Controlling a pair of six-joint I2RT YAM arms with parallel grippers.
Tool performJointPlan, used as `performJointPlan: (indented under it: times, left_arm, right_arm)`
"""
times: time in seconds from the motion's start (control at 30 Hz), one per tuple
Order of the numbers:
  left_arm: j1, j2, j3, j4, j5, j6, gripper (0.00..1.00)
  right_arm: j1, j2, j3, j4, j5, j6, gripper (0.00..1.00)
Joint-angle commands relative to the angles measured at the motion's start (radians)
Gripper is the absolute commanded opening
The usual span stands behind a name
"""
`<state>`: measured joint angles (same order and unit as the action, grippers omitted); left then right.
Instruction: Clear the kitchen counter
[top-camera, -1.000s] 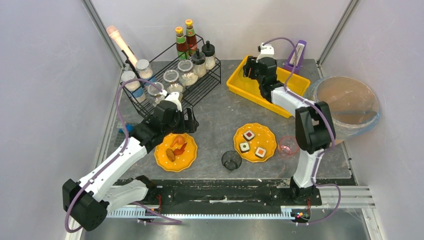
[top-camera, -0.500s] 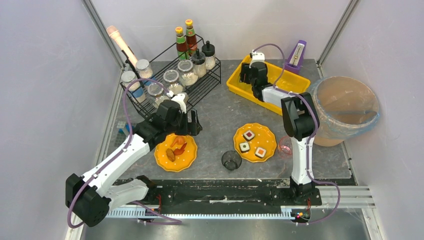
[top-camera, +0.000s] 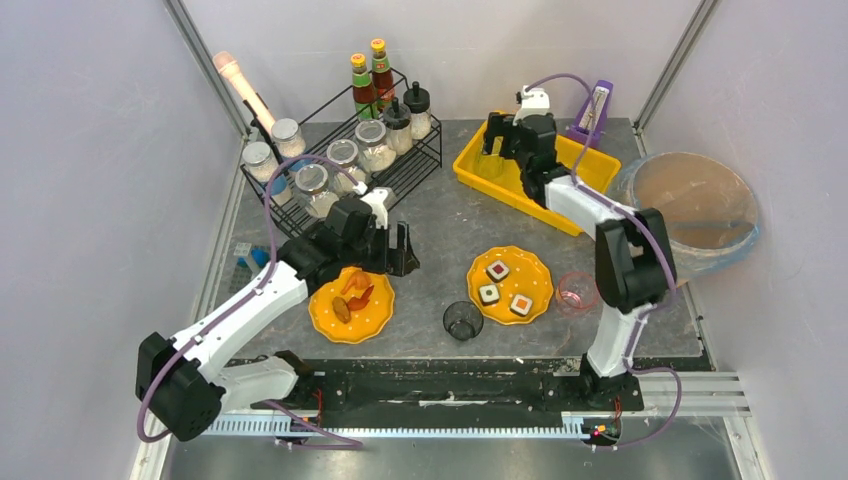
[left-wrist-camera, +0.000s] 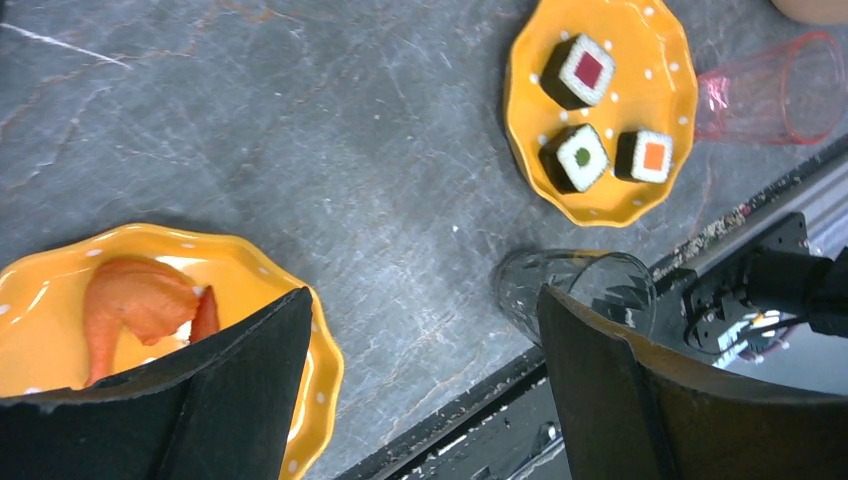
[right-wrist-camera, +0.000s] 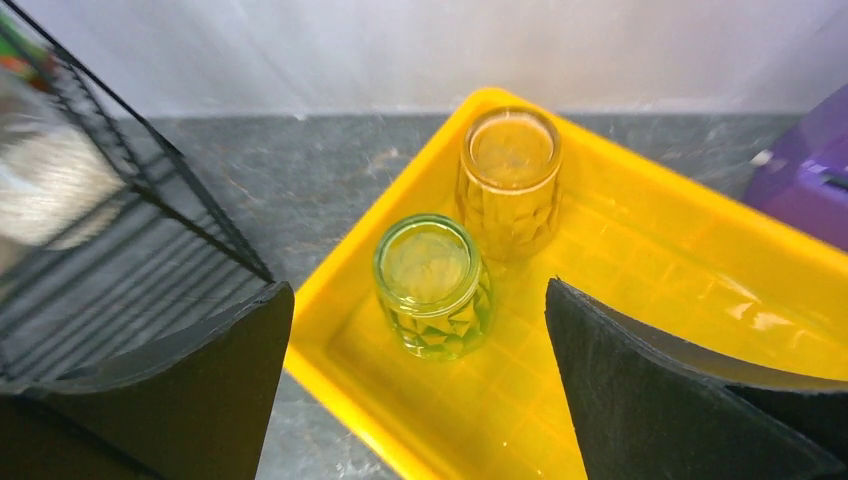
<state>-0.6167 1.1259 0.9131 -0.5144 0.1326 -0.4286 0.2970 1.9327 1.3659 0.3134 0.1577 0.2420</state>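
Left gripper (left-wrist-camera: 422, 310): released; held over the desk (top-camera: 440, 215) between shrimp plate (left-wrist-camera: 40, 290) and sushi plate (left-wrist-camera: 520, 110)
Right gripper (top-camera: 497, 143): released; held above two glasses (right-wrist-camera: 432, 275) in the far-edge tray (right-wrist-camera: 640, 330)

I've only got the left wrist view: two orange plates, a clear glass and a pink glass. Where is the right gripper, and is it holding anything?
Observer: The right gripper hangs open over the yellow tray at the far side of the kitchen counter, holding nothing.
Operator: What's in that tray?
Observer: Two glasses stand in it below the gripper, a green glass and an amber glass.
Operator: Anywhere for food scraps?
Observer: A lined bin stands at the far right, beside the tray.
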Motion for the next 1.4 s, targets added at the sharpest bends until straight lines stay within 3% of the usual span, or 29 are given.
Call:
performJointPlan:
  times: [0.0, 0.33, 0.7, 0.93, 1.07, 1.17, 1.37]
  left_arm:
    - [-0.047, 0.029, 0.056, 0.025, 0.059, 0.002, 0.88]
    - [-0.227, 0.176, 0.136, -0.035, 0.051, 0.016, 0.82]
    - [-0.386, 0.364, 0.218, -0.088, -0.044, 0.077, 0.63]
    - [-0.44, 0.442, 0.225, -0.089, -0.112, 0.121, 0.48]
    - [-0.446, 0.449, 0.231, -0.094, -0.172, 0.118, 0.27]
    - [-0.442, 0.411, 0.226, -0.098, -0.235, 0.103, 0.12]
    - [-0.354, 0.265, 0.153, -0.036, -0.26, 0.019, 0.02]
  right_arm:
    - [-0.003, -0.223, -0.092, -0.022, 0.028, 0.002, 0.98]
    - [-0.003, -0.656, -0.405, -0.154, 0.05, 0.014, 0.98]
    - [-0.003, -0.962, -0.594, -0.284, -0.001, 0.091, 0.98]
    - [-0.002, -1.015, -0.622, -0.343, 0.017, 0.081, 0.98]
    - [-0.002, -1.011, -0.627, -0.346, -0.007, 0.106, 0.98]
    - [-0.003, -1.01, -0.625, -0.345, -0.042, 0.127, 0.98]
    - [-0.003, -0.999, -0.622, -0.328, -0.117, 0.181, 0.98]
